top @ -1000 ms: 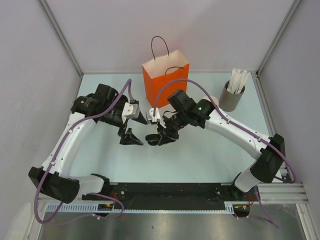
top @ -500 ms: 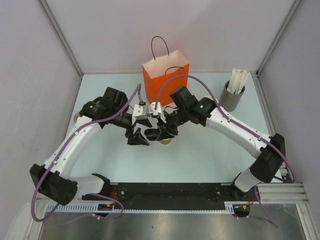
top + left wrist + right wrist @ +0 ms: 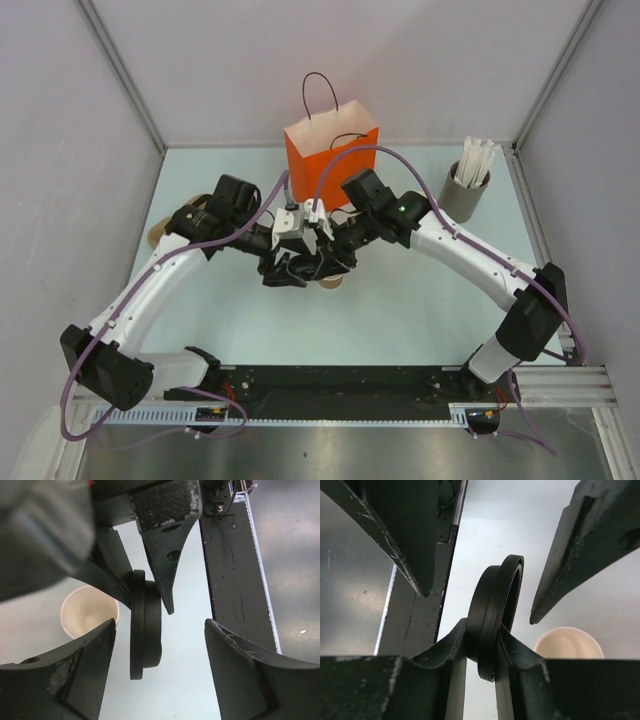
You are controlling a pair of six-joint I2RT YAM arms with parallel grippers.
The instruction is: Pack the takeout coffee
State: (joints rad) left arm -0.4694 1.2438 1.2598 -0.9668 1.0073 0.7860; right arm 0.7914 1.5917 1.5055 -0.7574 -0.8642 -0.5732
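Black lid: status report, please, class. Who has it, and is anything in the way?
Right gripper shut on black lid, held on edge. Left gripper open, fingers straddling it. Cup upright, uncovered. No obstruction seen.

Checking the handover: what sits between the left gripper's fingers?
The black lid, on edge, pinched by the right gripper. Both fingers of the left gripper stand clear of it, as the left wrist view shows.

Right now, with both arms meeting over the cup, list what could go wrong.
1. The black lid stands on edge, pinched by the right fingers alone. The open left fingers straddle it, and a misjudged squeeze could knock it loose.
2. Both sets of fingers are crowded together and could collide.
3. The paper cup stands unheld beneath them; a dropped lid might tip it.
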